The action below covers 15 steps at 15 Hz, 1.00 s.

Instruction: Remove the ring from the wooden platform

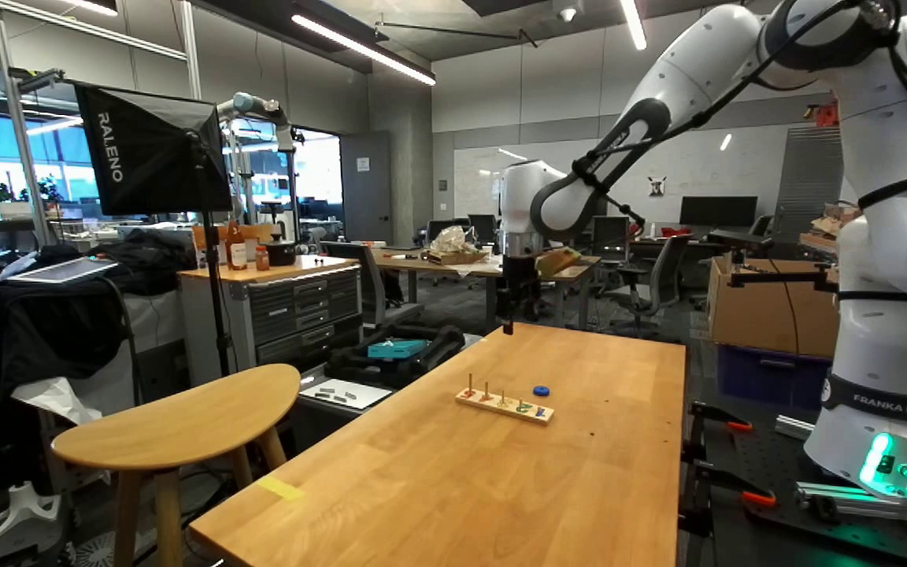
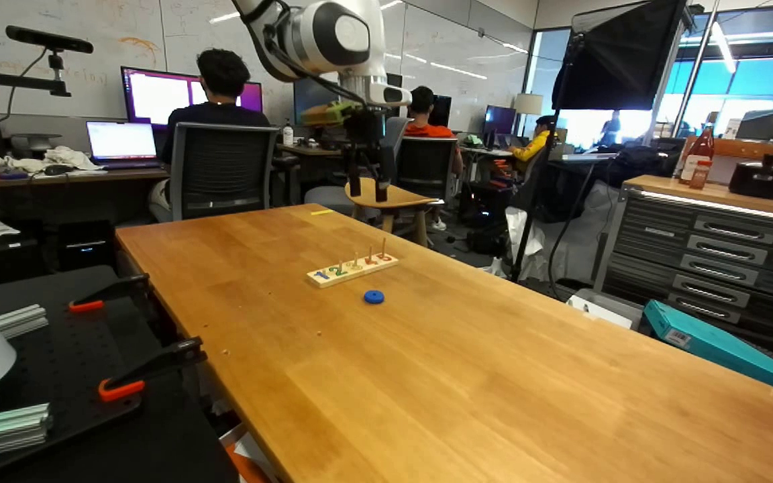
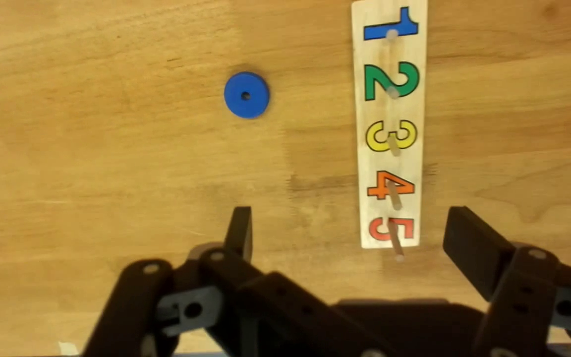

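Observation:
The ring is a small blue disc with a center hole [image 3: 236, 101]. It lies flat on the table beside the wooden platform [image 3: 389, 110], apart from it. The ring shows in both exterior views [image 1: 541, 390] [image 2: 374, 296]. The platform is a pale strip with numbers 1 to 5 and several upright pegs. It also shows in both exterior views [image 1: 510, 407] [image 2: 348, 274]. No ring sits on its pegs. My gripper [image 3: 349, 218] is open and empty, its fingers wide apart. In both exterior views the gripper [image 1: 508, 324] [image 2: 368, 191] hangs well above the table.
The long wooden table [image 2: 494, 376] carries the platform and ring. A rounded wooden stool [image 1: 178, 421] stands beside the table. Orange-tipped clamps [image 2: 121, 389] sit at the robot's base side. A softbox light [image 1: 154, 150] and drawer cabinet [image 1: 296, 303] stand off the far side.

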Each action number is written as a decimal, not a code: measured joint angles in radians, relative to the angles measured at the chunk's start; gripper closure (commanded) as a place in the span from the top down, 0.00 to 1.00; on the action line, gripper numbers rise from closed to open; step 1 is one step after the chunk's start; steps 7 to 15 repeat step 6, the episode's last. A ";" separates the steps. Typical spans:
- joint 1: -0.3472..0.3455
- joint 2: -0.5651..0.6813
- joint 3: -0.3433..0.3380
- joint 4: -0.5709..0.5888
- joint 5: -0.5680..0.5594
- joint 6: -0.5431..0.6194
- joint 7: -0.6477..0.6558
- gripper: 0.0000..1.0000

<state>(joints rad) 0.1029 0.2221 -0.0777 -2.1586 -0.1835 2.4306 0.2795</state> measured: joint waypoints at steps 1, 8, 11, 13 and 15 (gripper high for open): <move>0.000 -0.048 0.014 -0.002 0.006 -0.053 -0.012 1.00; -0.001 -0.295 0.055 -0.009 0.037 -0.406 -0.070 1.00; -0.001 -0.295 0.055 -0.009 0.037 -0.406 -0.070 1.00; -0.001 -0.295 0.055 -0.009 0.037 -0.406 -0.070 1.00; -0.001 -0.295 0.055 -0.009 0.037 -0.406 -0.070 1.00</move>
